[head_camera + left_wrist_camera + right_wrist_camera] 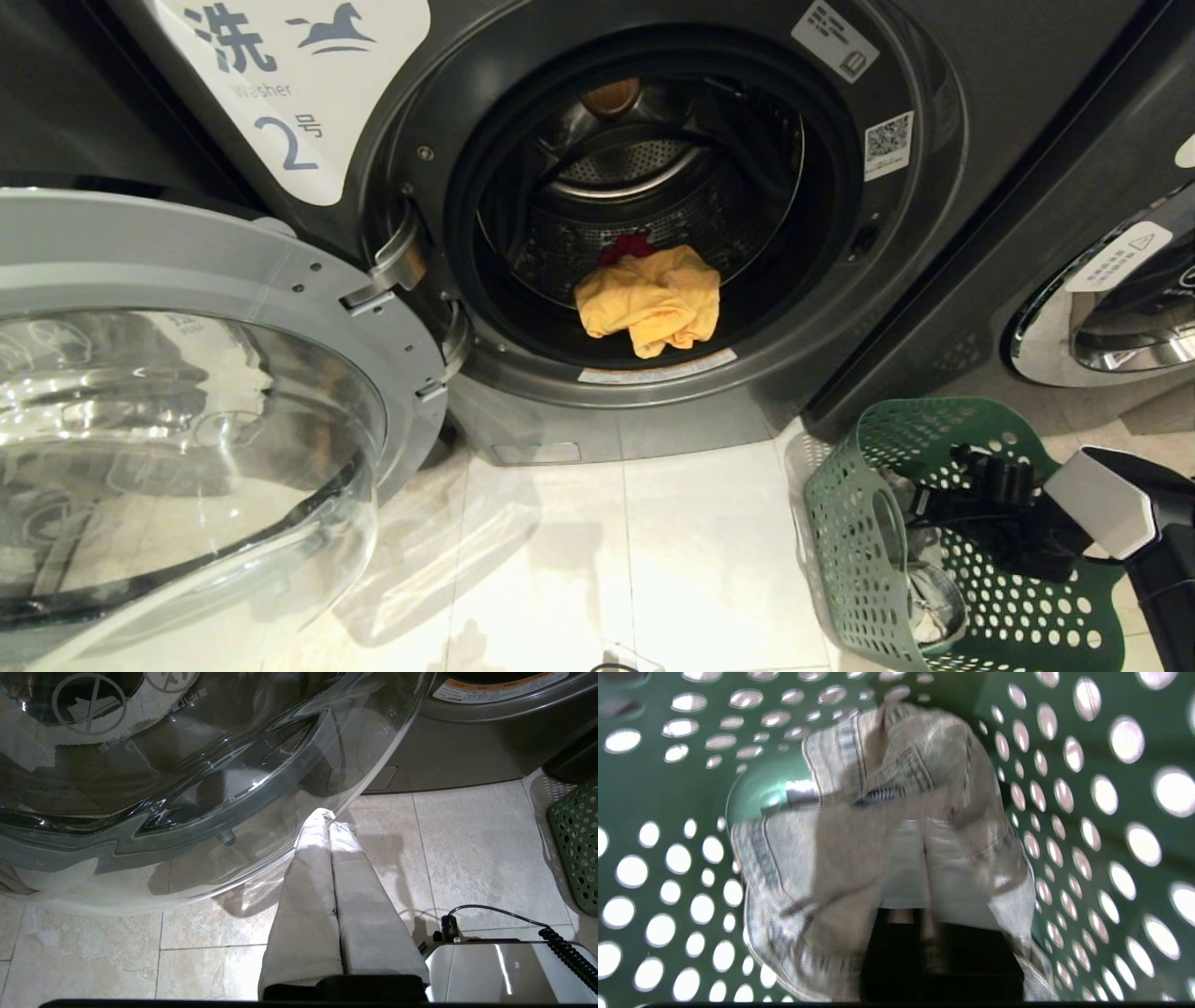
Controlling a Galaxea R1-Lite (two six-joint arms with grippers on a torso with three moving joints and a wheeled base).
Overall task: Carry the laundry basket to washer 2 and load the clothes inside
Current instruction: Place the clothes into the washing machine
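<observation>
On pale tiled floor (653, 560): laundry basket (868, 560) beside open washer 2 (523, 280)

Right pincer (924, 833) closed, reaching downward; left pincer (327, 816) closed, parked.

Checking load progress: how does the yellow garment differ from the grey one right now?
Place: the yellow garment lies in the drum of washer 2; the grey garment is at the bottom of the laundry basket.
Contact: nothing touches the yellow one; the right gripper is shut on the grey one.
Look: the yellow is plain; the grey shows stitched seams.
Both are crumpled soft cloth.
</observation>
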